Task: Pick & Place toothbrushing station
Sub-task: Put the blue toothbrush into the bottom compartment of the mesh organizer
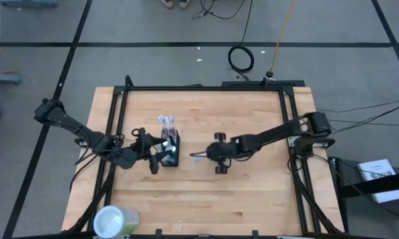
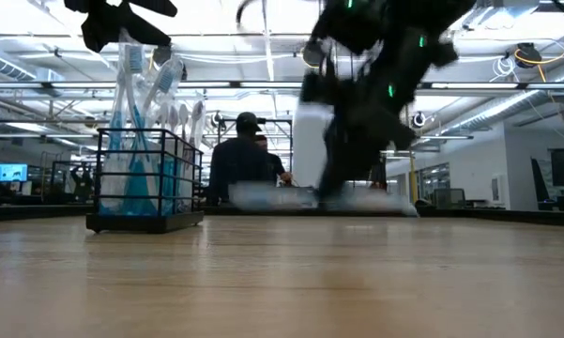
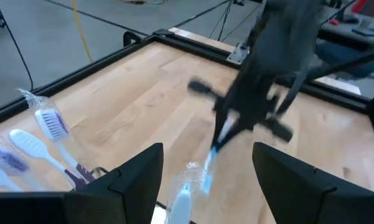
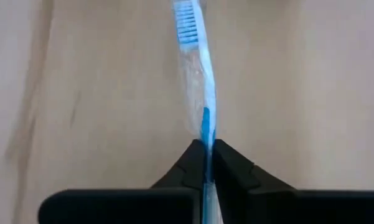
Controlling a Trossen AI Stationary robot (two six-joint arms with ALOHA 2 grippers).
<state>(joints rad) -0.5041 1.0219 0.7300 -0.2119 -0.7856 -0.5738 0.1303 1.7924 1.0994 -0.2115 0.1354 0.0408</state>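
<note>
The black mesh holder stands upright on its base on the table, left of centre, with several toothbrushes sticking up out of it. My left gripper is open right at the holder's left side and top; the brush heads show beside its fingers. My right gripper is to the right of the holder, shut on a blue-white toothbrush in a clear wrapper. It also shows in the left wrist view. My right gripper pinches the toothbrush's blue handle between its two fingers. The fingers come steeply down from the table's right onto the brush. The bristle head sticks out ahead, toward the holder. In the low view the brush lies about level, close over the table.
A pale-green translucent round container stands at the table's near left edge. A black frame runs round the tabletop. People stand in the room beyond the table. There is bare wood near and far of the holder.
</note>
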